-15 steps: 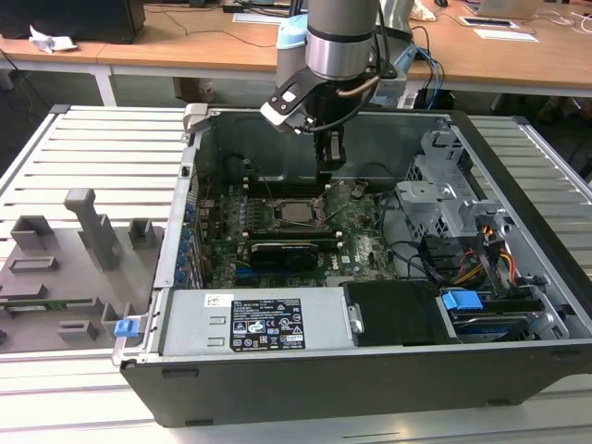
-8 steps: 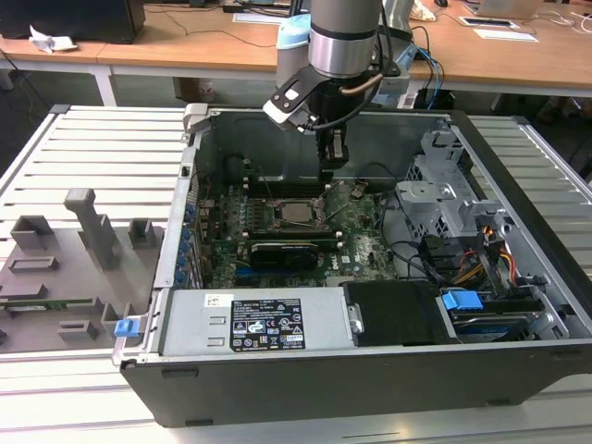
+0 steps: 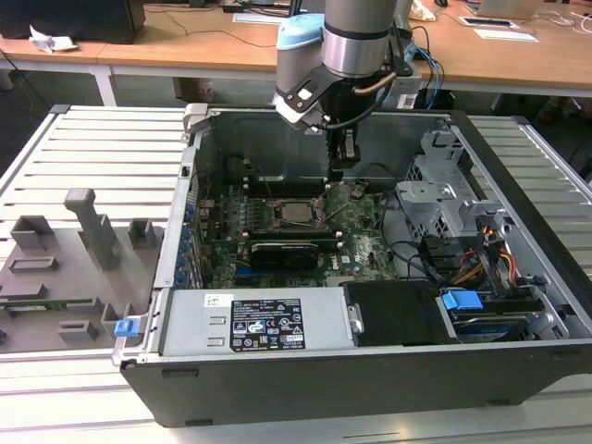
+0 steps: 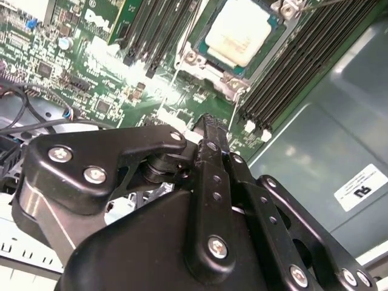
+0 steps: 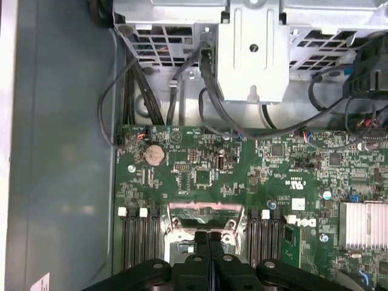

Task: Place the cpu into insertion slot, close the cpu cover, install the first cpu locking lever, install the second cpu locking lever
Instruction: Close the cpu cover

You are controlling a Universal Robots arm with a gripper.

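Just beyond the closed, empty tips of the black two-fingered gripper (image 4: 207,123), the pale silver square cpu (image 4: 242,36) lies flat in its socket (image 4: 200,57), toward the exterior view's left.

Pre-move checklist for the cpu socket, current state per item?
1. cpu seated flat: ok, pale top up.
2. cpu cover down over it: not yet, frame stands tilted up beside the chip.
3. Locking levers latched: not yet, arms stick up.
4. gripper empty: ok, fingers shut, nothing between them.
5. Gripper tip off the motherboard: cannot tell; it hangs beside the cpu cover.
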